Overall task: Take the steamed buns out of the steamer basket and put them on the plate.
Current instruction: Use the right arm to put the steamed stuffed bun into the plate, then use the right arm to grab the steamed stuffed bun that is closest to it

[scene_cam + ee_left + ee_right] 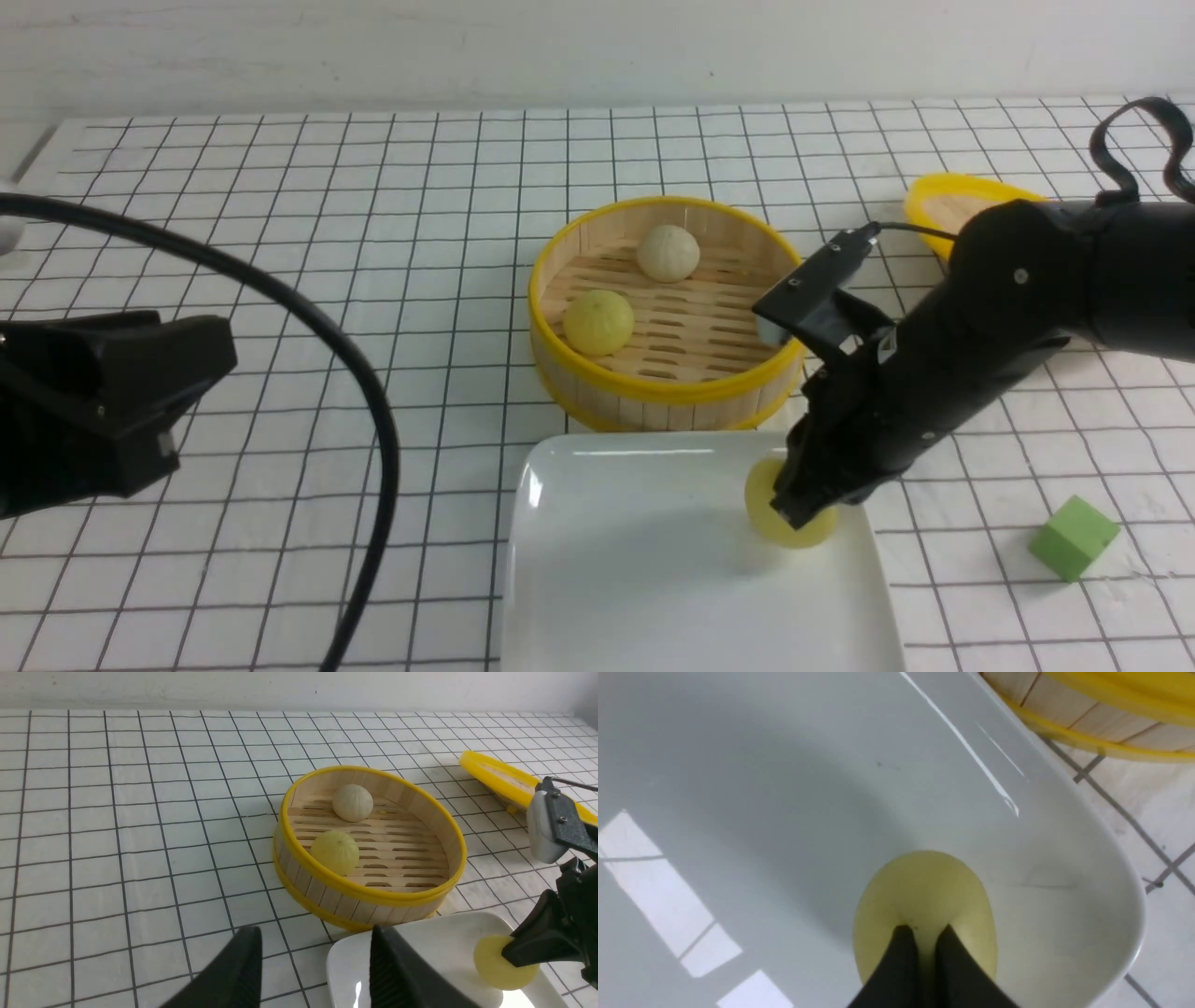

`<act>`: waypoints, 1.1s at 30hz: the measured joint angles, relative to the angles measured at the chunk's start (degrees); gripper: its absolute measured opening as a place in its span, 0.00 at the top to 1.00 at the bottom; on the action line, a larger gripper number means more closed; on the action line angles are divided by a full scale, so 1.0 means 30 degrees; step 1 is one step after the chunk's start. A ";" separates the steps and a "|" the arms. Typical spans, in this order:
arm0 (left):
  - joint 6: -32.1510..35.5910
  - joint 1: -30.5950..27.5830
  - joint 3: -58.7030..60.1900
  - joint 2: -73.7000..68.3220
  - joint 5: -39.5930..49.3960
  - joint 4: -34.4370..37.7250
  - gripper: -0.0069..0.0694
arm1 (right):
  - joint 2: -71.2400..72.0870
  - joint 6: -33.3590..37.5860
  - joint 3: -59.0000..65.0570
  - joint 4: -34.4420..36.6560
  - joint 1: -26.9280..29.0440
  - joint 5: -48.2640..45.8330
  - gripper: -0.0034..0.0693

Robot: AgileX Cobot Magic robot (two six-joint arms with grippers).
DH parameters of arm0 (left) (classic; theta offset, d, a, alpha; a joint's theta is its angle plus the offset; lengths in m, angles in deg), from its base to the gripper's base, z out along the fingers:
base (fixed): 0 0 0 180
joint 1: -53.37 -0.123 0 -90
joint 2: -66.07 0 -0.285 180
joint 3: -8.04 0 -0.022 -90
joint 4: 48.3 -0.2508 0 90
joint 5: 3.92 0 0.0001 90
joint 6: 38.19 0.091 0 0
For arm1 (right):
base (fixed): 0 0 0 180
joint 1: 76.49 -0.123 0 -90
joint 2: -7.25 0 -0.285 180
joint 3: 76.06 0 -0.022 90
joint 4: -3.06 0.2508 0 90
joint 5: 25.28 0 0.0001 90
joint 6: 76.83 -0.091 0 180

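The bamboo steamer basket (653, 397) stands mid-table and holds a pale yellow bun (598, 322) and an off-white bun (667, 253); all three show in the left wrist view too: basket (327, 891), yellow bun (335, 852), off-white bun (352, 802). The white plate (635, 579) lies just in front of it. My right gripper (801, 509) is shut on a second pale yellow bun (780, 532), squeezing it low over the plate's right side (738, 788); the pinched bun (924, 886) shows at the bottom centre of the right wrist view. My left gripper (315, 952) is open and empty, at the far left, apart from everything.
A shallow yellow-rimmed lid (952, 210) leans behind my right arm at the back right. A green cube (1074, 537) sits right of the plate. A black cable (308, 317) arcs over the left of the gridded table.
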 joint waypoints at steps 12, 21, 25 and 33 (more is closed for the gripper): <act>0.0000 0.0000 0.0000 0.0000 0.0000 0.0000 0.46 | -0.0053 0.0008 0.0000 -0.0017 0.0000 0.0132 0.38; 0.0000 0.0000 0.0000 0.0000 0.0000 -0.0073 0.46 | 0.1193 0.0008 -0.0375 0.0500 0.0000 0.2227 0.18; 0.0000 0.0000 0.0000 0.0000 0.0000 -0.0176 0.46 | 0.2425 -0.0155 -0.1921 0.0572 0.0000 0.1908 0.22; 0.0000 0.0000 0.0000 0.0000 0.0000 -0.0240 0.46 | 0.2995 -0.1912 -0.6473 -0.0701 0.0000 -0.1054 0.33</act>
